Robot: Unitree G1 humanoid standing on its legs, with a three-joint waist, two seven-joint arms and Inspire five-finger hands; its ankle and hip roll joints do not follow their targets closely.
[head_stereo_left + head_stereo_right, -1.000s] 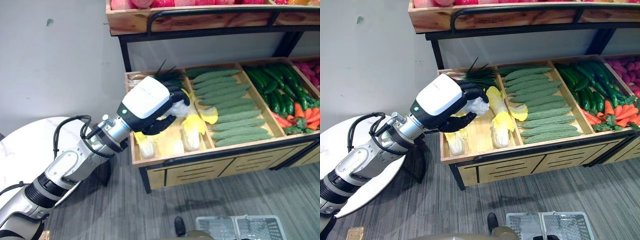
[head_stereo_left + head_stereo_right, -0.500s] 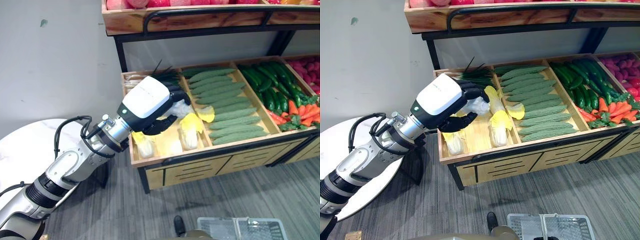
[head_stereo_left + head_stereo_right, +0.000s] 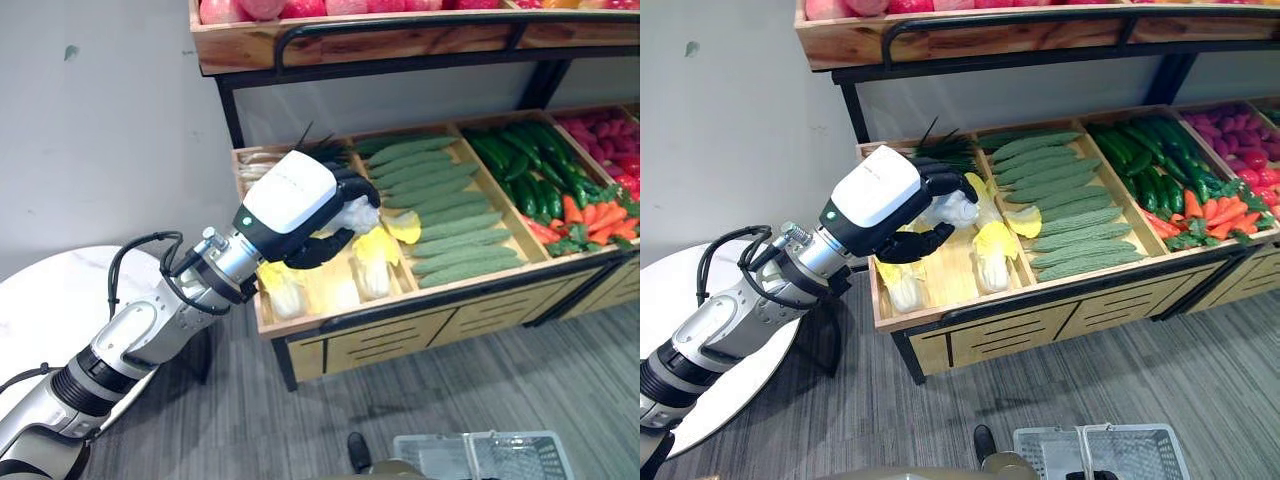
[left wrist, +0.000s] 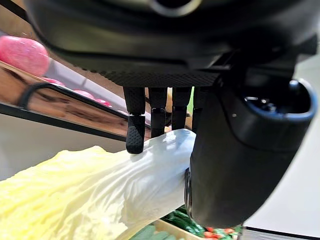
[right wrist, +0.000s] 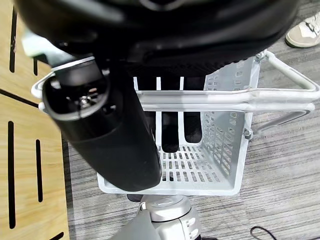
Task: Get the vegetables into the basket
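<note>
One cabbage [image 4: 95, 195] is pinched between the left hand's [image 3: 330, 215] fingers and thumb above the shelf's [image 3: 330, 290] left bin. The right hand [image 5: 115, 130] curls round the basket [image 5: 225, 145] handle, low near the floor.

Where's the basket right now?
The white basket hangs low at the robot's right, its handle held by the right hand, in front of the wooden stall.
</note>
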